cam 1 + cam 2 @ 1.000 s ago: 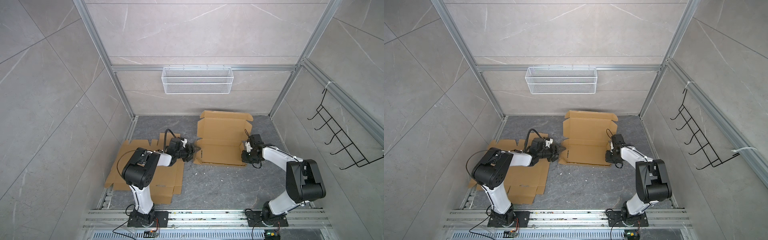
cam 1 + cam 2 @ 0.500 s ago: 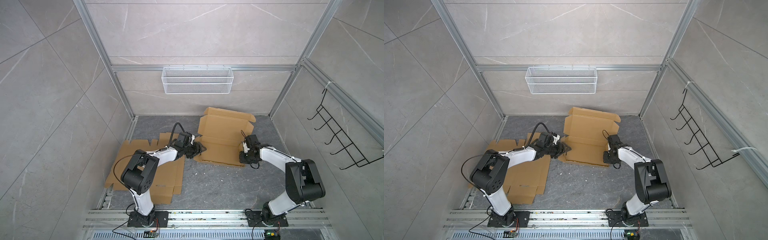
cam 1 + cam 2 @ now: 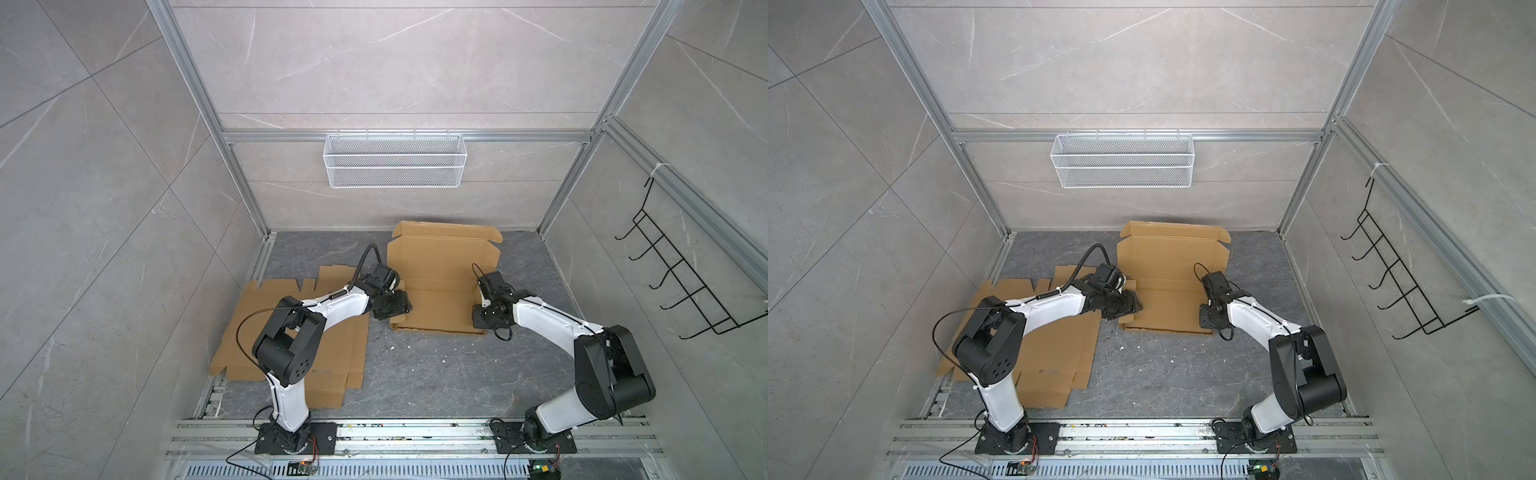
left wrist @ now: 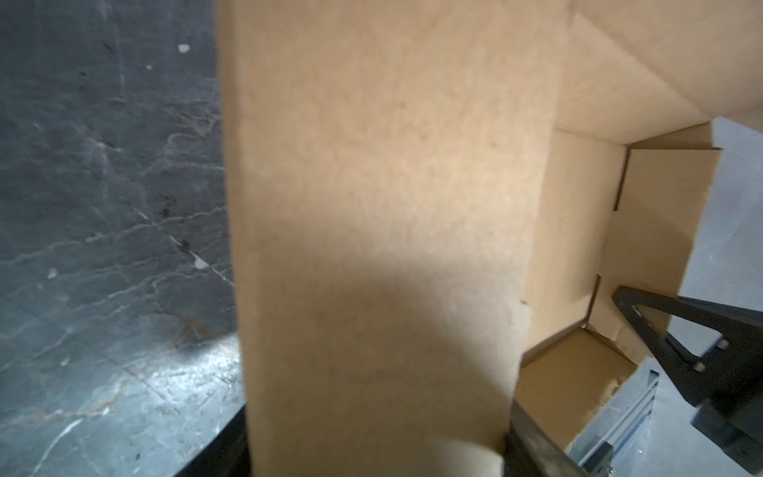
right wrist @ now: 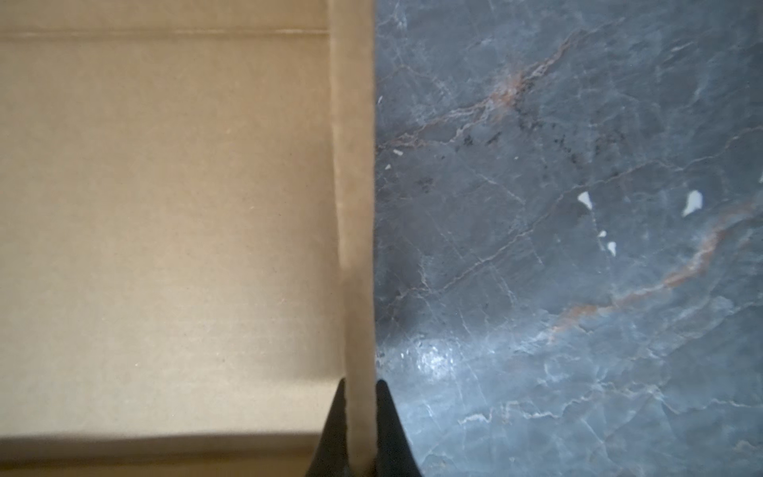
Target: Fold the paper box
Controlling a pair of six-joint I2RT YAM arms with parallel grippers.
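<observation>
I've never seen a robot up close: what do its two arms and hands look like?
Both the left arm and right arm have smooth white shells between chunky black joints; one round black joint drum shows small holes. Black cables loop loosely off each. The left hand and right hand are black, with flat fingers tapering to points.

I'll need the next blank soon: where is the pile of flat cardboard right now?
In both top views the flat cardboard pile lies on the left, partly under the left arm, just left of the paper box.
</observation>
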